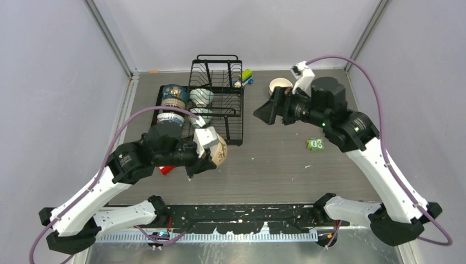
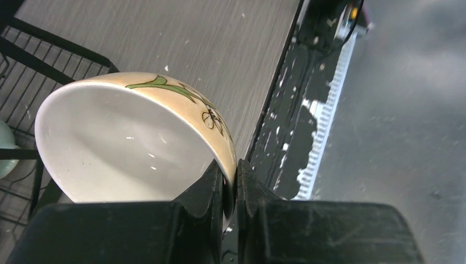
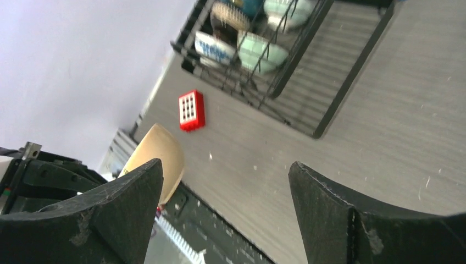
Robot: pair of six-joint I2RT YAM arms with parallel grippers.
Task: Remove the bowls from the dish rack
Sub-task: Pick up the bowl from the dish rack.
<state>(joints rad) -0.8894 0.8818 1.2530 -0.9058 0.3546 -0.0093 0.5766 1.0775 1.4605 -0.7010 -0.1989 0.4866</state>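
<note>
Fingers [image 2: 209,187] of the left gripper [image 2: 229,171] pinch the rim of the cream bowl [image 2: 126,137]. Right gripper [image 3: 225,168] fingers [image 3: 126,203] gape wide, empty.

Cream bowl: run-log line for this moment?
left gripper: shut on cream bowl rim | bowl: outside dish rack | right gripper: open, empty | rack: other bowls inside

Soft, even light falls from above, and the tabletop [image 1: 275,165] carries only faint shadows. Small white glints dot the inside of the bowl [image 2: 126,143]. The right hand [image 3: 225,187] looms close and slightly blurred, and the rack [image 3: 308,71] beyond it looks soft.
</note>
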